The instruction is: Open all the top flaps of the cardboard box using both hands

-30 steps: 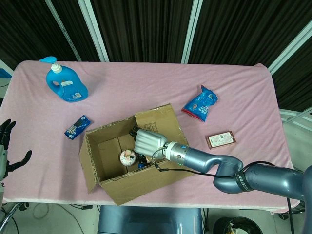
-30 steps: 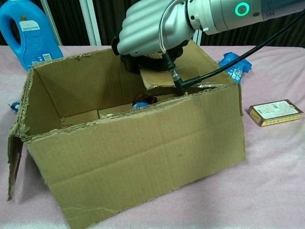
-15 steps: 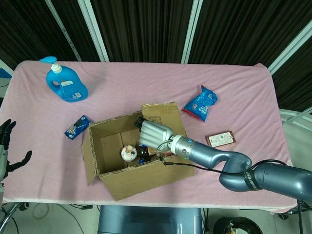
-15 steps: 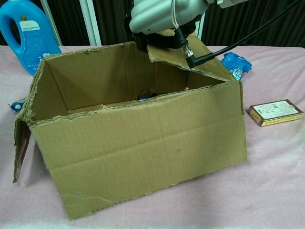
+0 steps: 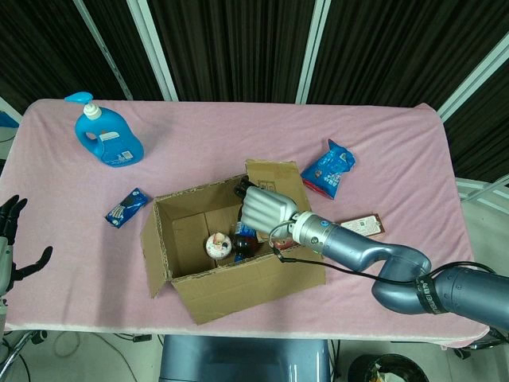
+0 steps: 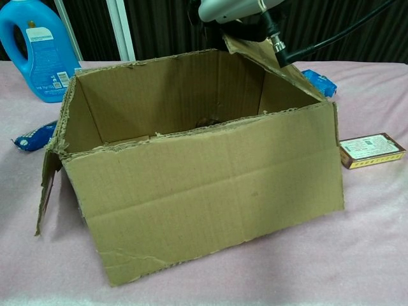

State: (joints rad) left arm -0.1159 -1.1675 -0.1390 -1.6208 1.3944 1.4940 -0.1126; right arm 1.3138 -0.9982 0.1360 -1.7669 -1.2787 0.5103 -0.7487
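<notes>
The cardboard box [image 5: 231,255] sits near the front edge of the pink counter [image 5: 238,151], its mouth open toward the camera above. The right hand [image 5: 266,211] reaches over the right rim with its fingers [image 5: 256,208] curled down onto the right flap [image 5: 274,179], holding it part-raised; whether they truly pinch it I cannot tell. The left hand [image 5: 12,239] hangs off the counter's left edge, fingers apart, holding nothing. A left flap [image 6: 48,191] droops outside the box. Risk: pulling the flap with one hand and no brace could drag or tip the light box, or jostle the bottle [image 5: 242,235] and small cup [image 5: 216,245] inside.
</notes>
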